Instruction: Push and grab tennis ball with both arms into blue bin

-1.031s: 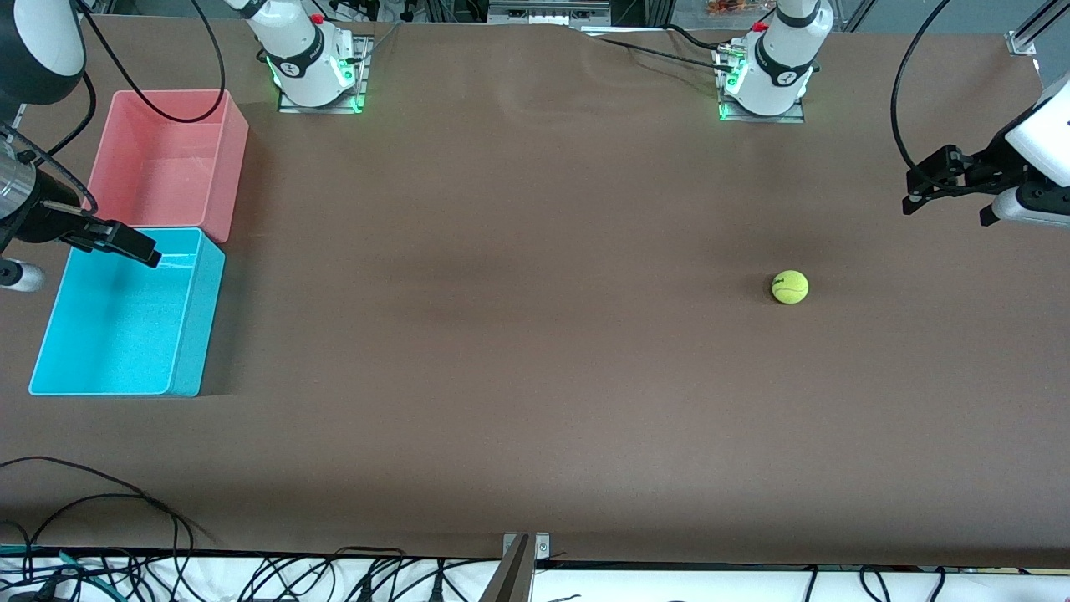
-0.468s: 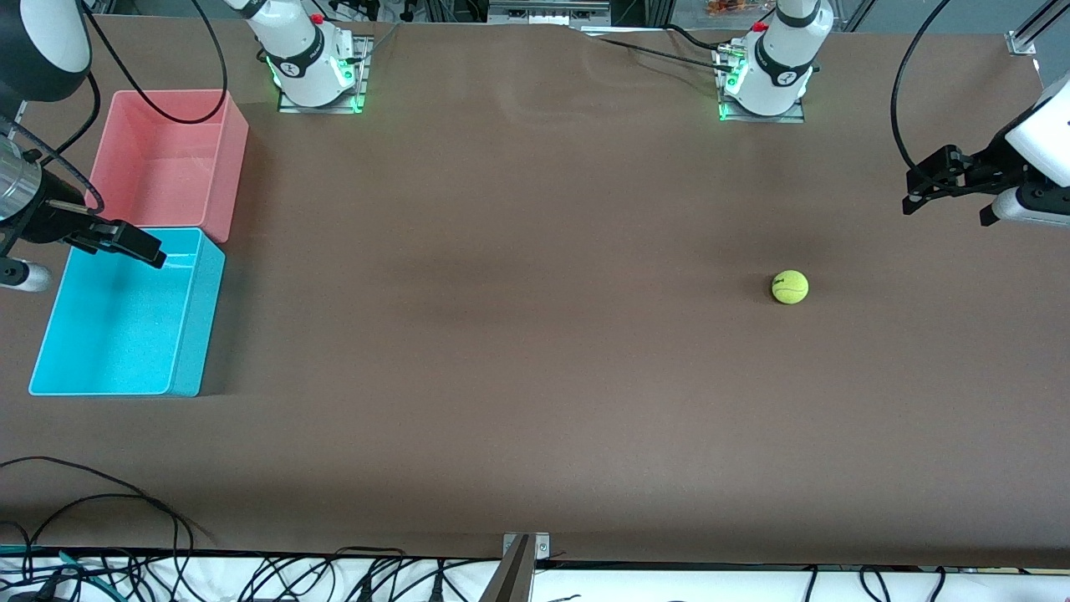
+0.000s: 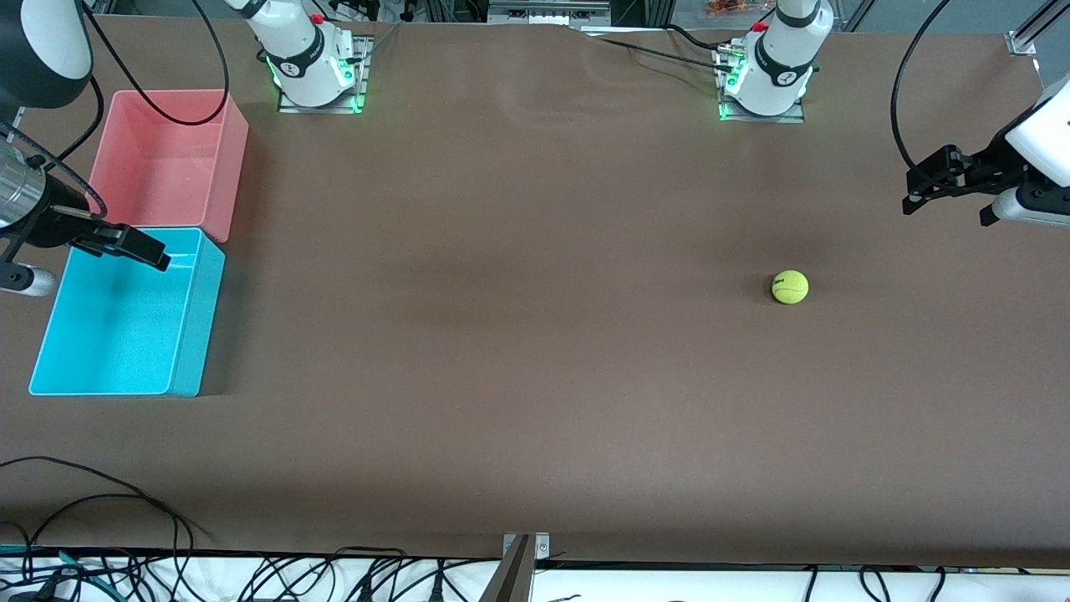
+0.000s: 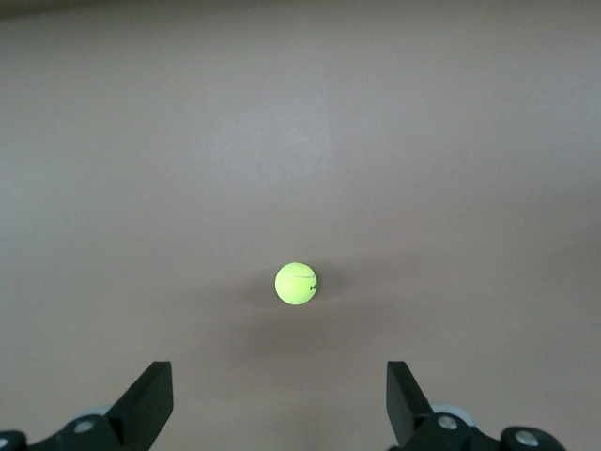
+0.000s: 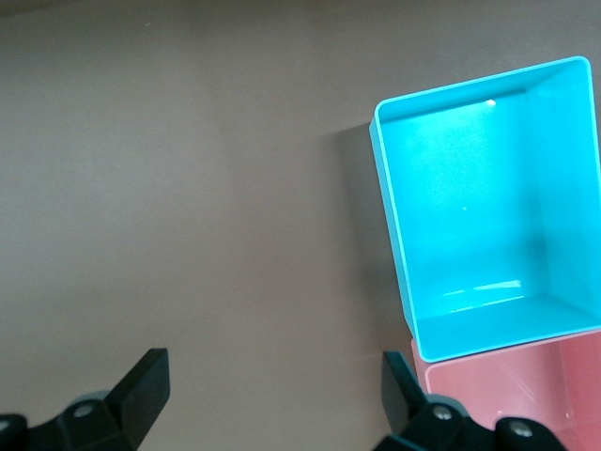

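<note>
Yellow-green tennis ball sits on the brown worktop, at seven o'clock below the left gripper, fingers spread. Right gripper, fingers spread, hangs over bare table beside the bins.

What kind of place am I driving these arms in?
Likely a robotics lab bench: two arm bases bolted to a brown table, loose cables along its edge, and two bins.
</note>
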`<move>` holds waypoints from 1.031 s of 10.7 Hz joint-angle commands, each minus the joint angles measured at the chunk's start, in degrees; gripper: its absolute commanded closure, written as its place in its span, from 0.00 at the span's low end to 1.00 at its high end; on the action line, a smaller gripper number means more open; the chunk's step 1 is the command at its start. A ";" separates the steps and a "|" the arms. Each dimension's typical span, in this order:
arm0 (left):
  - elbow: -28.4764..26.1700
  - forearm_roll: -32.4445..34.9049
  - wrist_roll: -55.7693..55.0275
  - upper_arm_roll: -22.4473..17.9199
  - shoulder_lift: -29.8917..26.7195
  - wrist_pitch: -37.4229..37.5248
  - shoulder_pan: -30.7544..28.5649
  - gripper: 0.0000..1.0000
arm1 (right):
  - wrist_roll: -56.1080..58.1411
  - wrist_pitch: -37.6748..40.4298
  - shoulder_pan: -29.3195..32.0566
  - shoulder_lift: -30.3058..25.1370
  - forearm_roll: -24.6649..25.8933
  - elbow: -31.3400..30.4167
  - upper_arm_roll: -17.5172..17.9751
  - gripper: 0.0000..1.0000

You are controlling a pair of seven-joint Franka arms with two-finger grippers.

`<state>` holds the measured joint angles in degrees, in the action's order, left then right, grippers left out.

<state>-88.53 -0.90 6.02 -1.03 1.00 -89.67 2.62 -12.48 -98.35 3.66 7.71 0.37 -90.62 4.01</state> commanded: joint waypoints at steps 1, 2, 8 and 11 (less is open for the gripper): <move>1.96 0.90 -0.40 0.06 0.76 1.34 0.19 0.00 | 0.79 0.62 0.73 0.64 -1.07 1.58 -0.41 0.00; 1.96 0.90 -0.40 0.06 0.76 1.34 0.19 0.00 | 0.70 0.53 0.73 0.64 -1.07 1.58 -0.32 0.00; 1.96 0.90 -0.40 0.06 0.76 1.34 0.19 0.00 | 0.79 0.53 0.73 1.25 -1.07 1.58 -0.41 0.00; 1.96 0.90 -0.40 0.06 0.76 1.34 0.19 0.00 | 0.88 0.53 0.73 1.34 -0.98 1.58 -0.41 0.00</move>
<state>-88.53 -0.90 6.02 -1.03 1.00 -89.67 2.62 -12.45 -98.35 3.95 8.29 0.28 -90.60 3.49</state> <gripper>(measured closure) 0.000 0.000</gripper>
